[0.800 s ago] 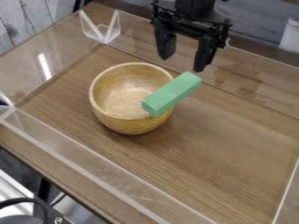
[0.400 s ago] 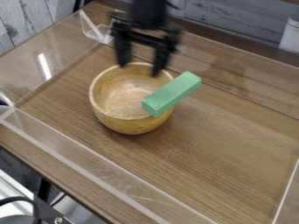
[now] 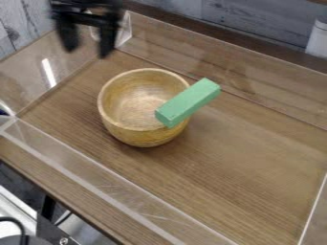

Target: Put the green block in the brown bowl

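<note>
The green block (image 3: 188, 101) lies across the right rim of the brown bowl (image 3: 125, 120), its lower end over the bowl and its upper end sticking out past the rim. The bowl stands on the wooden table at centre left. My gripper (image 3: 88, 40) hangs at the top left, above and left of the bowl, well apart from it. Its two dark fingers (image 3: 69, 38) stand apart and hold nothing.
A clear acrylic wall (image 3: 153, 206) rings the wooden table top (image 3: 243, 163). A folded clear plastic piece (image 3: 128, 24) stands at the back left by the gripper. A black cable shows at the bottom left corner.
The gripper has moved from the back right, over the bowl, to the top left. The block and bowl have not moved.
</note>
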Controlling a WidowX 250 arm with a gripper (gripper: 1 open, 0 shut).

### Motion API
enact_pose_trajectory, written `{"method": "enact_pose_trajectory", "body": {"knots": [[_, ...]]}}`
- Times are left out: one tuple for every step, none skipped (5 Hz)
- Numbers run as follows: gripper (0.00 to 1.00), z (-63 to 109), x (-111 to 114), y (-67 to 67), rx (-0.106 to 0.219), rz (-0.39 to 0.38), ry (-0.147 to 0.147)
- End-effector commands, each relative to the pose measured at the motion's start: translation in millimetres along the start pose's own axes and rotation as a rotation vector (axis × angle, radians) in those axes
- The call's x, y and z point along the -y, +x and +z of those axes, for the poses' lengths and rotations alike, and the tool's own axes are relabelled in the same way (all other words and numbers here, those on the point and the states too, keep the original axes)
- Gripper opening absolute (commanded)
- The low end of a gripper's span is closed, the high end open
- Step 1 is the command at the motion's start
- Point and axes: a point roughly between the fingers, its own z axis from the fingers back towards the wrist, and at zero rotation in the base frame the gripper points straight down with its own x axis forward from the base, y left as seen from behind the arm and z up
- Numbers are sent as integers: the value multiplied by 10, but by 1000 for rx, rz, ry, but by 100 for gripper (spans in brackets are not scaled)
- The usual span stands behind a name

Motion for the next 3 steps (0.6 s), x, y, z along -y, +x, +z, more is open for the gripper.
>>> {"method": "enact_pose_trajectory", "body": {"knots": [[100, 47, -202, 137, 64, -6, 19], [100, -5, -134, 241, 69, -26, 25], [100, 14, 87, 276, 67, -92, 21]]}}
